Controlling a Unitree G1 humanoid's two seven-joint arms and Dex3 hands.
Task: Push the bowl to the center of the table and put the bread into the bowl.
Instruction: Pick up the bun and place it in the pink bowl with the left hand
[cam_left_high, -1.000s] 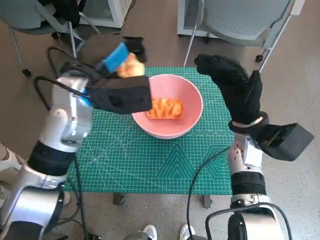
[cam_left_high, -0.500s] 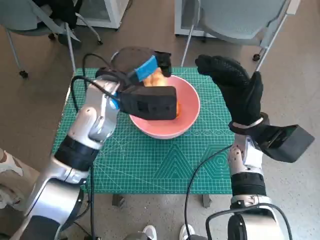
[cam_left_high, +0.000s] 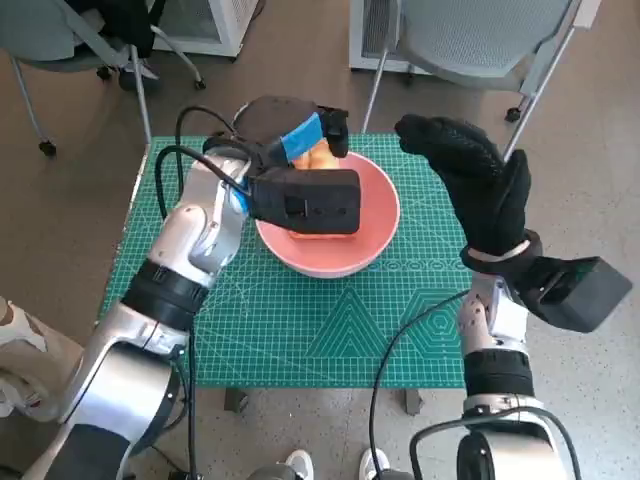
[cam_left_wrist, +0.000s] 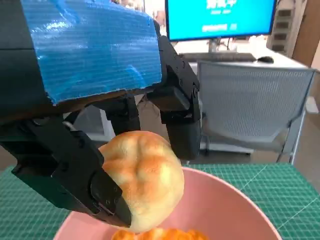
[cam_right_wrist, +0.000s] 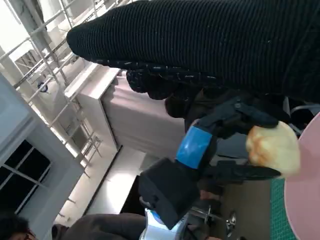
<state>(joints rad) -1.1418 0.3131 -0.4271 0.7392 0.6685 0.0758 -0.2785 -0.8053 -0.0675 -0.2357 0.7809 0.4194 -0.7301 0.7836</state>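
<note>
Bread could miss if we let go too soon: we hold the roll above the inside of the pink bowl, not down in it, so it may strike the rim and roll off the tabletop toward the floor. It could also bounce off the orange food already lying in the bowl.

Our left hand has its fingers clamped on the bread, dark fingers on either side of it and the blue-taped back above. The bowl sits near the middle of the green mat. Our right hand stands raised just beside the bowl's right side, holding nothing, its fingers extended and not touching the bowl.
</note>
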